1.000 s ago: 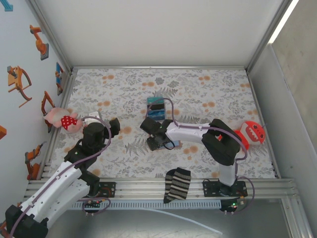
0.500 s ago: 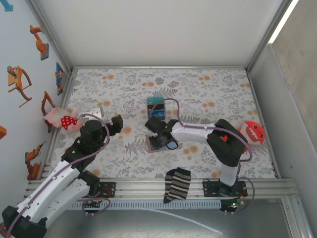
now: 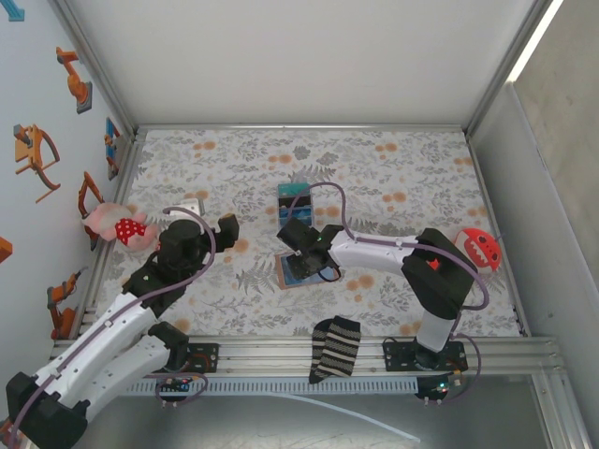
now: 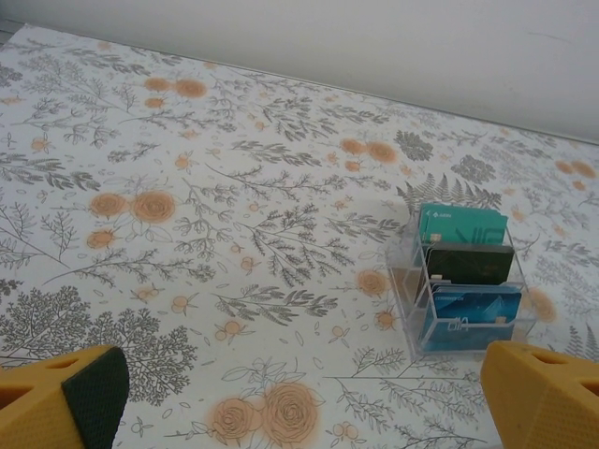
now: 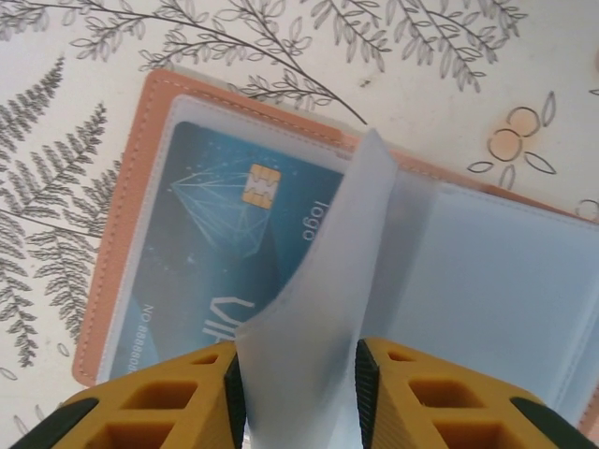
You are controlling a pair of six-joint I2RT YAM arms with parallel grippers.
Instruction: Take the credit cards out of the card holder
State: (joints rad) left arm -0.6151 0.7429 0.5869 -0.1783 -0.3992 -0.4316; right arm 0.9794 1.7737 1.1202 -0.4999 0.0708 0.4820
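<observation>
The tan card holder (image 5: 127,200) lies open on the floral mat, just left of centre in the top view (image 3: 288,274). A blue credit card (image 5: 211,245) with a gold chip sits in its left pocket under clear plastic. My right gripper (image 5: 299,393) hangs right over it (image 3: 306,254). Its pads are part open around a translucent sleeve page (image 5: 314,281) that stands up curled between them. My left gripper (image 4: 299,412) is wide open over bare mat, well to the left of the holder (image 3: 213,227).
A clear acrylic box (image 4: 465,281) holding teal, black and blue cards stands behind the holder (image 3: 296,202). A striped sock (image 3: 335,348) lies at the near edge, a red toy (image 3: 479,248) at the right, a pink plush (image 3: 117,224) at the left wall.
The left arm has reached further forward and right, still open. The right gripper has shifted a little over the holder, uncovering its left edge, and its jaws have closed in.
</observation>
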